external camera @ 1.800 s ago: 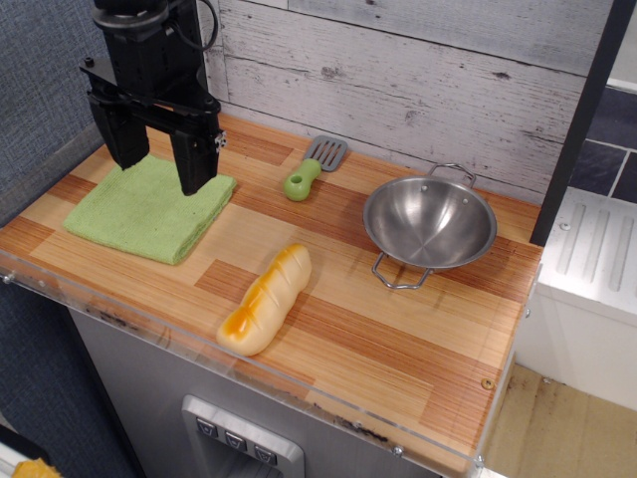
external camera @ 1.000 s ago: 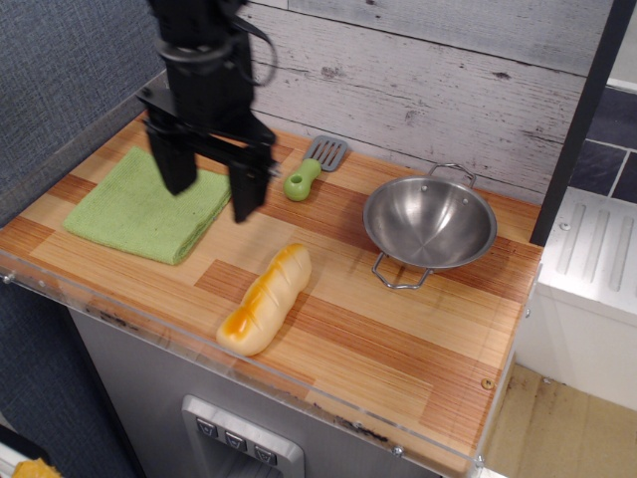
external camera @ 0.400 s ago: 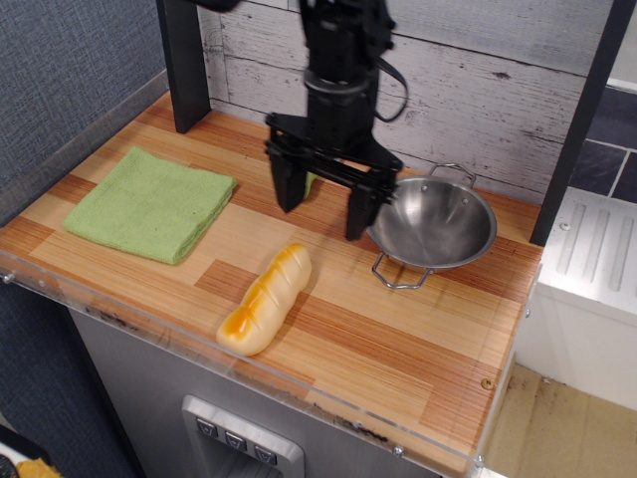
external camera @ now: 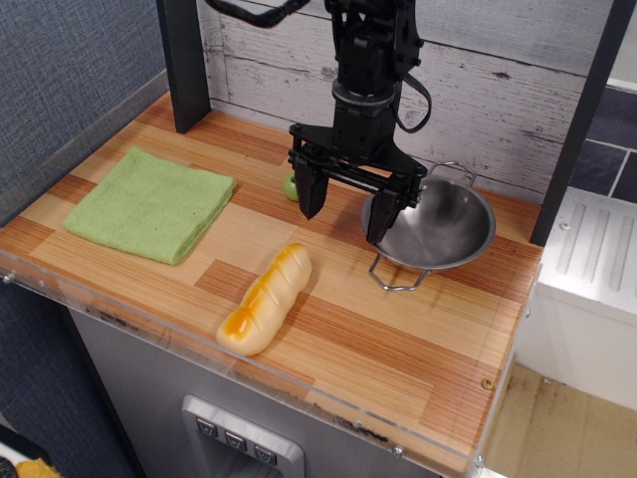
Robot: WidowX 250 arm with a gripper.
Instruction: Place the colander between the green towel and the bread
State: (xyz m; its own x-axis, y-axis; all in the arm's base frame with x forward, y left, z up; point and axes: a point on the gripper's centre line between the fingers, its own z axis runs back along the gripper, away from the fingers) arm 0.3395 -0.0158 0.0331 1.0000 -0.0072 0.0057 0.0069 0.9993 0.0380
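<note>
The colander (external camera: 438, 227), a shiny steel bowl with two wire loop handles, sits at the right of the wooden counter. The green towel (external camera: 149, 202) lies flat at the left. The bread (external camera: 266, 299), a pale-yellow loaf with an orange end, lies near the front edge in the middle. My gripper (external camera: 344, 207) is open, its black fingers pointing down above the counter. Its right finger (external camera: 380, 216) is at the colander's left rim; its left finger (external camera: 308, 194) is over bare wood. It holds nothing.
A green-handled spatula (external camera: 292, 186) lies behind the gripper, mostly hidden by it. A dark post (external camera: 184, 60) stands at the back left against the plank wall. A clear acrylic lip (external camera: 299, 383) runs along the counter's front edge. A white appliance (external camera: 587, 269) stands to the right.
The gripper has travelled from above the green towel rightward across the counter and now stands at the colander's left rim, still open. The towel, bread and colander have not moved.
</note>
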